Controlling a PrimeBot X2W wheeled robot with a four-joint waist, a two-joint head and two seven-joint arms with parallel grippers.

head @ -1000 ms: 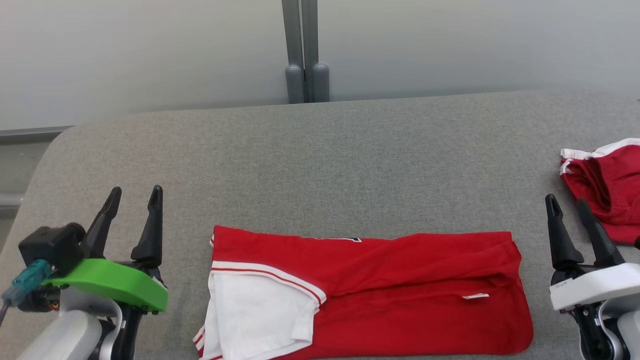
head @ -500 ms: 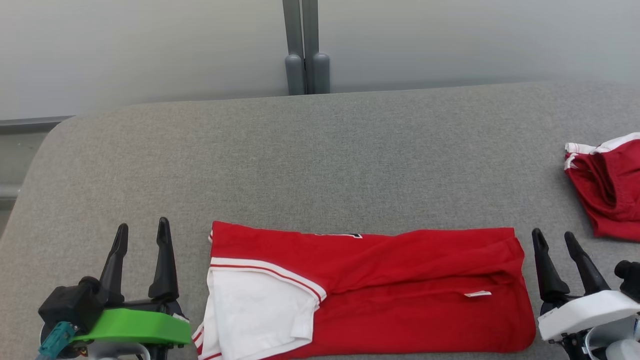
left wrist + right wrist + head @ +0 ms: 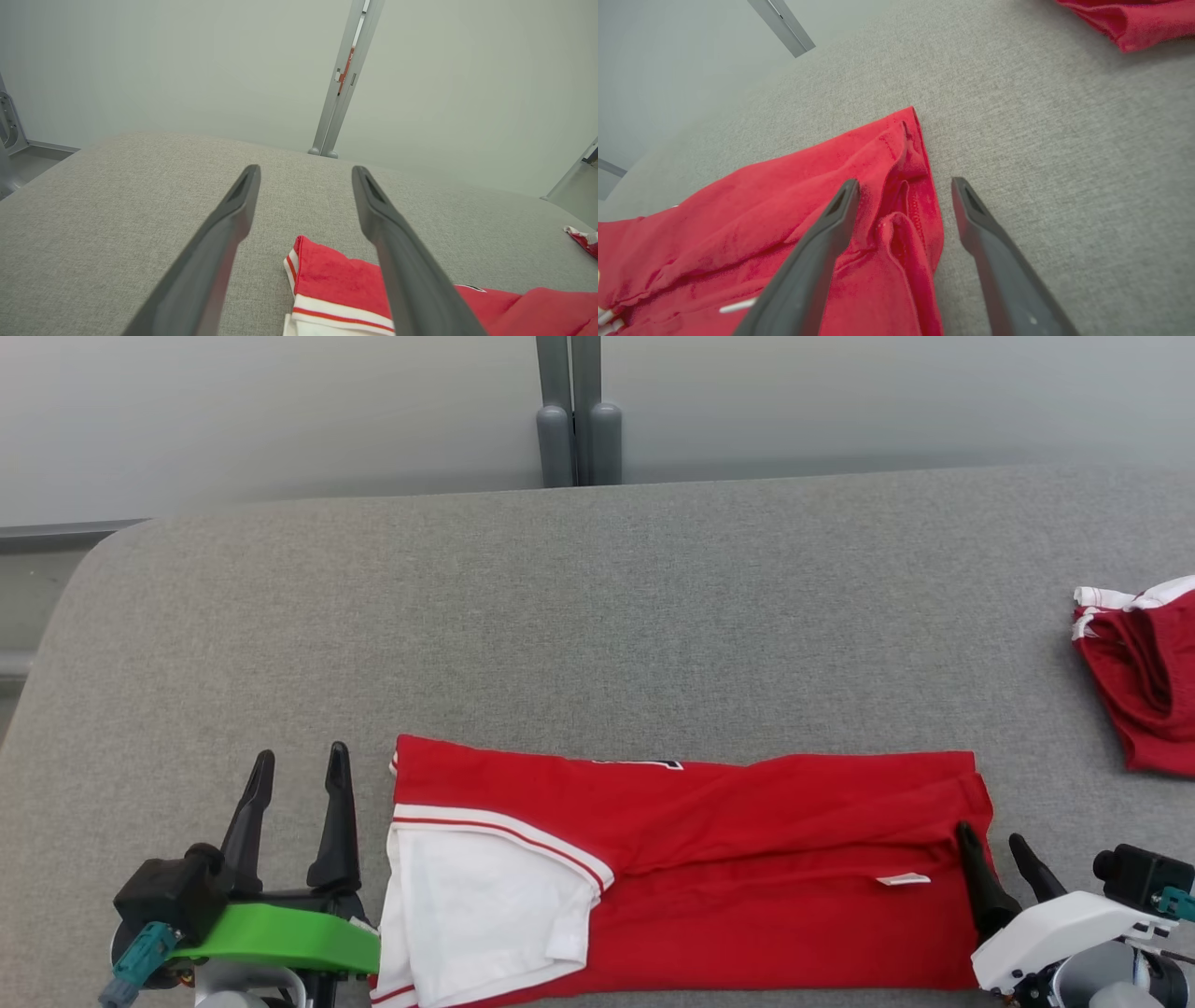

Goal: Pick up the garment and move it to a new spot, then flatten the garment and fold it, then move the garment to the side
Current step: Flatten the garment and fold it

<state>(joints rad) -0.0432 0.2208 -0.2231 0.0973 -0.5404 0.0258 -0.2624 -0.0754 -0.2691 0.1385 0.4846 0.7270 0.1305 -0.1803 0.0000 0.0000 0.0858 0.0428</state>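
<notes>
The garment (image 3: 728,868) is a red shirt with white sleeves and red-and-white trim, folded into a long band near the front edge of the grey table (image 3: 597,616). My left gripper (image 3: 299,765) stands open just left of the garment's sleeve end, fingers pointing away. In the left wrist view the garment's trimmed corner (image 3: 327,280) lies low between the open fingers. My right gripper (image 3: 992,837) is open at the garment's right end, one finger over the red cloth. The right wrist view has the garment's hem edge (image 3: 910,205) between the spread fingers.
A second red garment (image 3: 1144,672) with white trim lies bunched at the table's right edge, also seen in the right wrist view (image 3: 1129,18). A grey post (image 3: 579,411) stands behind the table against a pale wall. The table's far half is bare cloth.
Both grippers have drawn inward toward the garment's ends; the right one now overlaps its right edge. The head view has shifted a little. Both stay open.
</notes>
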